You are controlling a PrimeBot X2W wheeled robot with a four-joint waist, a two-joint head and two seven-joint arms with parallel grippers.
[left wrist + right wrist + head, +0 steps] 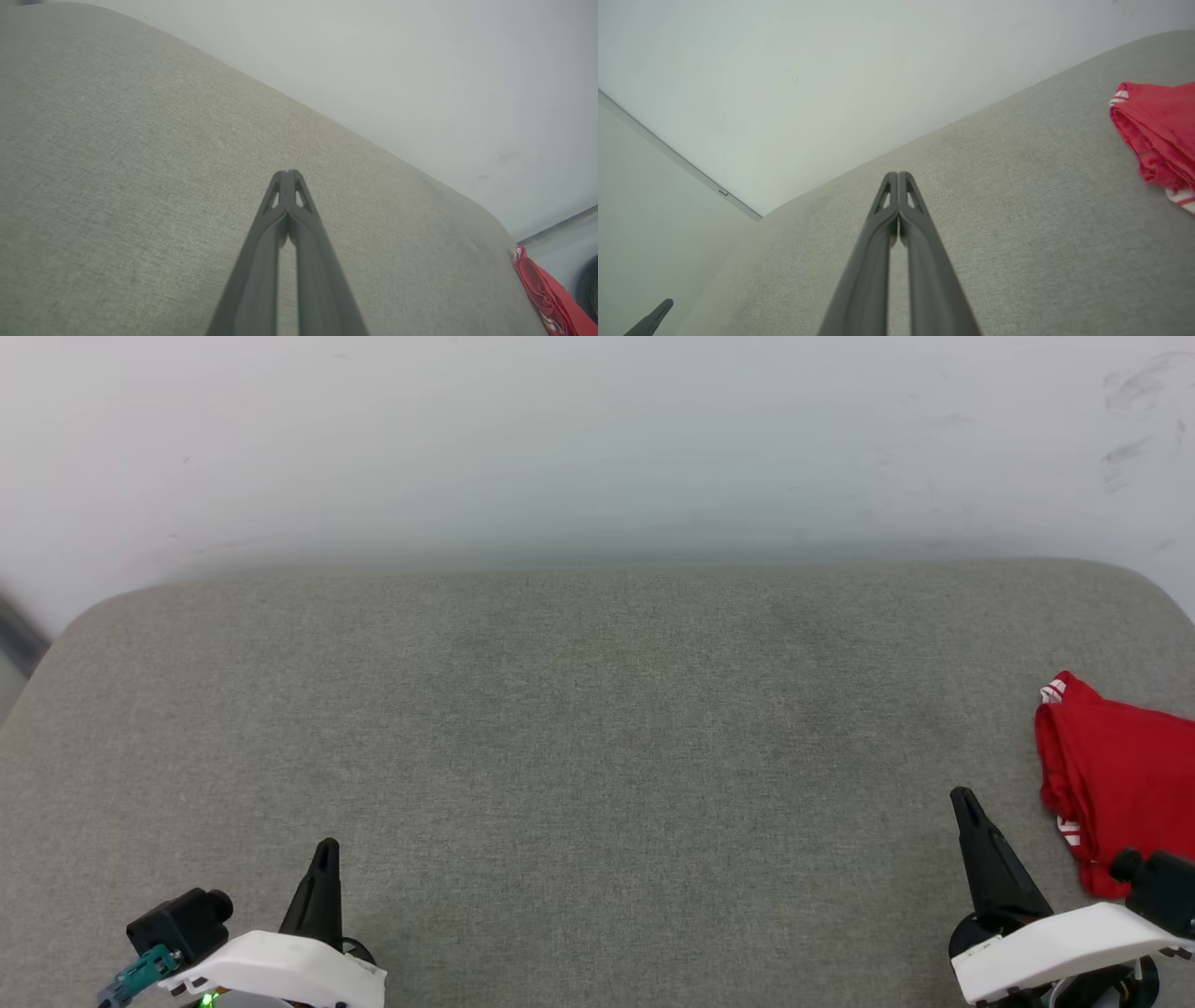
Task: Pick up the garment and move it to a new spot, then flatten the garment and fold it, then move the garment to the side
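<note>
Shirt (pixel 1116 775), folded at right edge of table (pixel 597 709); left gripper (pixel 327 851), right gripper (pixel 964 800) both pressed together, empty; no more gripping needed.

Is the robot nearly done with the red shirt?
The job looks done: the shirt lies neatly folded at the right edge of the grey cushion. Nothing is in hand: the left gripper and right gripper are shut and empty. Nothing seems left to do.

Left gripper (pixel 326 847) closed, empty; right gripper (pixel 962 798) closed, empty; both raised.
</note>
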